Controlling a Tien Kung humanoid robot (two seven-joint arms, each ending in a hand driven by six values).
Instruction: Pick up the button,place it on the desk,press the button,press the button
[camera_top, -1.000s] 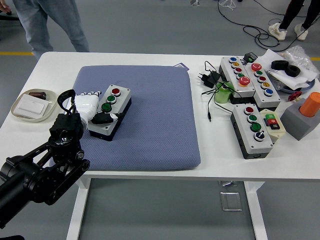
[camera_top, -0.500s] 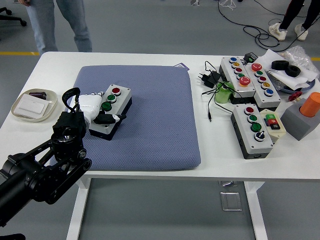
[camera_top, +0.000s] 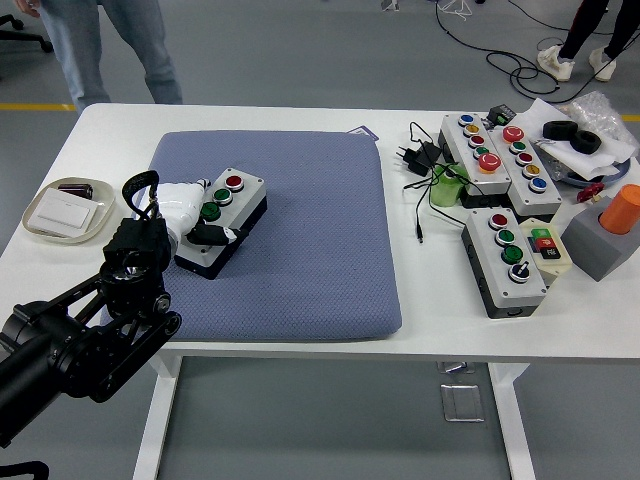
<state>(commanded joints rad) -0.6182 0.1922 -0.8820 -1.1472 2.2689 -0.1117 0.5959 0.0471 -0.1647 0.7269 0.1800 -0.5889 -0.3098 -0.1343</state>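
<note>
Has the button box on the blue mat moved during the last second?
Yes. The button box, gripped by the left hand, shifted slightly toward the far edge of the blue mat.

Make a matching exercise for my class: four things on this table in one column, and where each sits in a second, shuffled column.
Things:
1. button box in the left hand
2. orange cylinder
3. shallow dish
4. green cup

Places:
A. left edge of the table
B. on the blue mat
C. in a grey block at the right edge
D. beside the black cables

Pairs: 1-B, 2-C, 3-A, 4-D
</note>
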